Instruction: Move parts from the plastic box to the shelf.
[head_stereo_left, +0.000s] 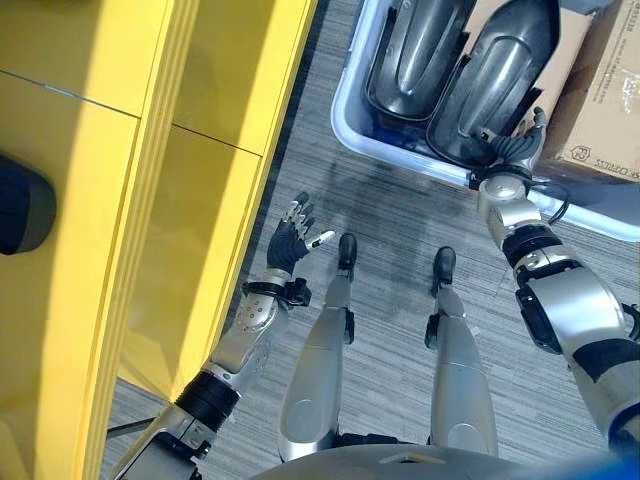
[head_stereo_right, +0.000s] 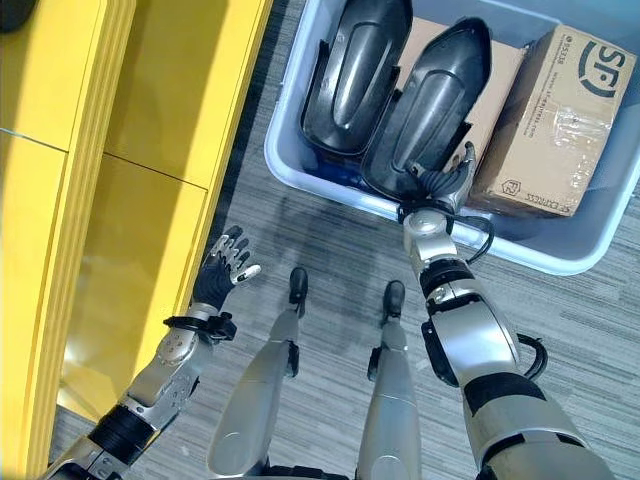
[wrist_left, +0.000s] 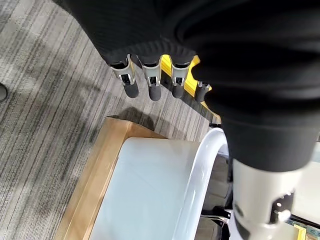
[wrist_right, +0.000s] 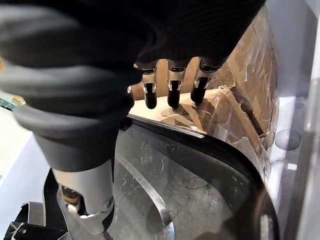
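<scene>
A pale blue plastic box (head_stereo_right: 300, 170) stands on a brown cardboard box at the upper right. Two dark glossy shell parts lie in it side by side, one to the left (head_stereo_right: 355, 75) and one nearer me (head_stereo_right: 430, 95). My right hand (head_stereo_right: 440, 185) reaches over the box's near wall to the nearer part's lower end. In the right wrist view its fingers (wrist_right: 172, 92) hang straight past the rim of that part (wrist_right: 190, 180), with the thumb on the other side of the rim. My left hand (head_stereo_left: 290, 240) hovers open over the floor beside the yellow shelf (head_stereo_left: 100, 200), holding nothing.
A taped cardboard box (head_stereo_right: 555, 110) fills the plastic box's right side, close against the nearer part. A dark rounded object (head_stereo_left: 20, 205) lies on the shelf at the far left. Grey striped carpet (head_stereo_left: 400, 230) lies between shelf and box.
</scene>
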